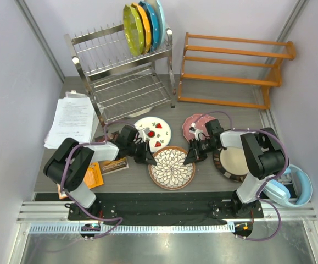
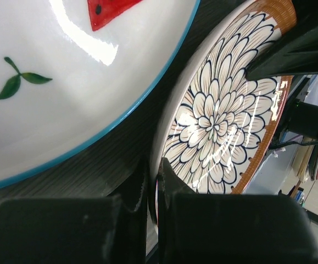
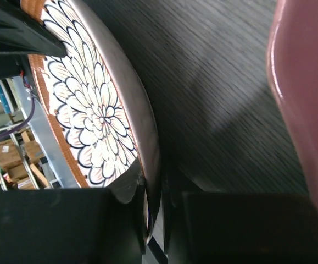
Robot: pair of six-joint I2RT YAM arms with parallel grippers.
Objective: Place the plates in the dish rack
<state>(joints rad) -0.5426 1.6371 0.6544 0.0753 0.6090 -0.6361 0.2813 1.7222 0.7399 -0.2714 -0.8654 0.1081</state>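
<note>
Top view, room: pale plain walls (image 1: 16, 66) stand to the left, back and right of the desk (image 1: 230, 115), and a metal rail runs along its near edge.
Top view, surface: dark grey with a fine grain.
Top view, dish rack (image 1: 120, 71): at 11 o'clock on the desk, with two steel wire tiers. A yellow-green plate (image 1: 131, 30), an orange plate (image 1: 146, 27) and a blue plate (image 1: 155, 25) stand upright at the right end of its upper tier.
Top view, orange shelf (image 1: 230, 69): at 1 o'clock, just beside the rack.
Top view, papers (image 1: 73, 118): at 9 o'clock, by the left wall.
Top view, petal plate (image 1: 172, 168): at 6 o'clock, nearest the arm bases and outside the rack. I cannot tell whether it rests on the desk or is raised.
Top view, other plates: seen from the petal plate, the watermelon plate (image 1: 153, 132) is at 11 o'clock, the pink plate (image 1: 194, 125) at 1 o'clock and the brown-rimmed plate (image 1: 233, 162) at 3 o'clock. All three lie flat on the desk.
Top view, left end effector (image 1: 149, 158): on the petal plate's rim at 10 o'clock.
Top view, right end effector (image 1: 190, 157): on the same rim at 2 o'clock.
Left wrist view, left end effector: it pinches the petal plate's rim, one finger on each face. The watermelon plate fills the frame at 10 o'clock, with a strip of grey desk between the two plates.
Right wrist view, right end effector: it pinches the petal plate's opposite rim. The pink plate's edge shows blurred at 3 o'clock, across bare grained desk.
Right wrist view, room: brown boxes (image 3: 5, 157) show past the plate at 8 o'clock.
</note>
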